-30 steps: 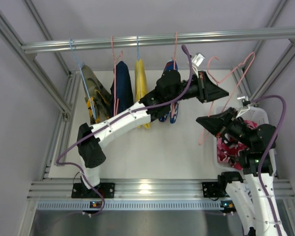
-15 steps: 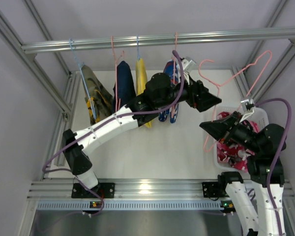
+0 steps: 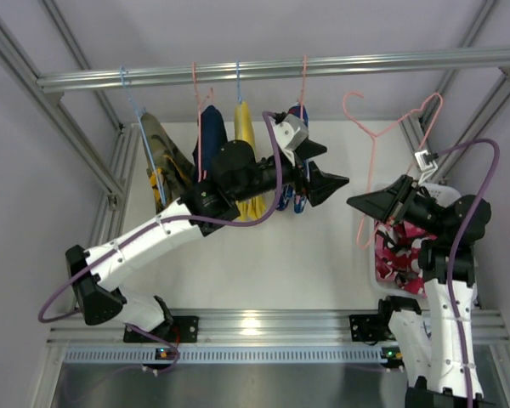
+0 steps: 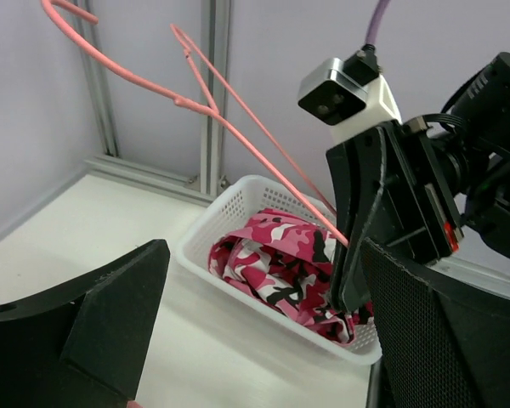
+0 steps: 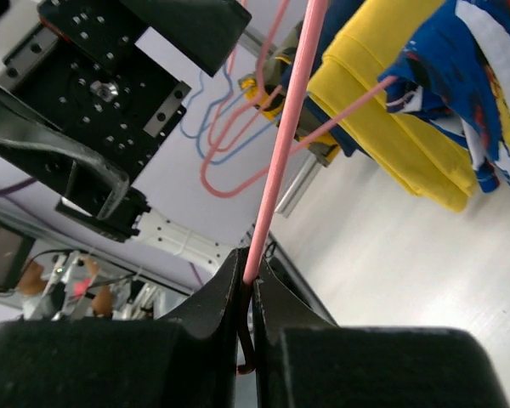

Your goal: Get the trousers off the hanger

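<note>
Red-pink camouflage trousers (image 4: 272, 255) lie crumpled in a white lattice basket (image 4: 229, 200) (blue printed pair (image 5: 467, 93) hangs at the rail (image 3: 365, 64)); right claw (image 5: 248, 268) pinches the thin pink wire hanger (image 5: 282, 144), left claw (image 3: 323, 170) spread wide, empty

Pink hanger (image 5: 280, 153) mid-workspace, hung clothes (image 3: 242, 136) behind, basket (image 4: 195, 246) at right

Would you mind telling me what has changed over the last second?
The left gripper opened and drew back leftward, away from the pink hanger. The right gripper stays shut on that hanger, and the pink trousers still lie in the basket.
</note>
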You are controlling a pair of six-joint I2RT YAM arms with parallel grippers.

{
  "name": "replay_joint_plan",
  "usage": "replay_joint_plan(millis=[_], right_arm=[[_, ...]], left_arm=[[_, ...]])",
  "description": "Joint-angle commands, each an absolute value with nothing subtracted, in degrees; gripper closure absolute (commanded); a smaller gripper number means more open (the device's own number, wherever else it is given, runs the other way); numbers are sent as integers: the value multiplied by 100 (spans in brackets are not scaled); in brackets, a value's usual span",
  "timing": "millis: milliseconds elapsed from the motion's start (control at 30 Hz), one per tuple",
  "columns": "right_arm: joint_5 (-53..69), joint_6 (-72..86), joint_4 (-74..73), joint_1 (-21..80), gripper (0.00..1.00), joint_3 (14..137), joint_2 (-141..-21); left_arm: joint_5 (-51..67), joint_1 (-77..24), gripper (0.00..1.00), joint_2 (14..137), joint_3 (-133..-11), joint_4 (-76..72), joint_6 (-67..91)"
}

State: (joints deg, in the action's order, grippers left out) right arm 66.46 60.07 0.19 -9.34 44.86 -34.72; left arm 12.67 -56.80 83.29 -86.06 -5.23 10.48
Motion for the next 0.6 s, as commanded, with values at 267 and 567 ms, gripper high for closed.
replay_joint_plan(millis=[267,567], right_arm=[[6979,9492,5572,-1011,100,4657,-4640],[6531,10863,7215,-1125,100,5035,-5791]], left_arm=[[1450,-5678,1,7849,-8552,-976,440],[1327,-5669,1,7770,-8675,-870,580]])
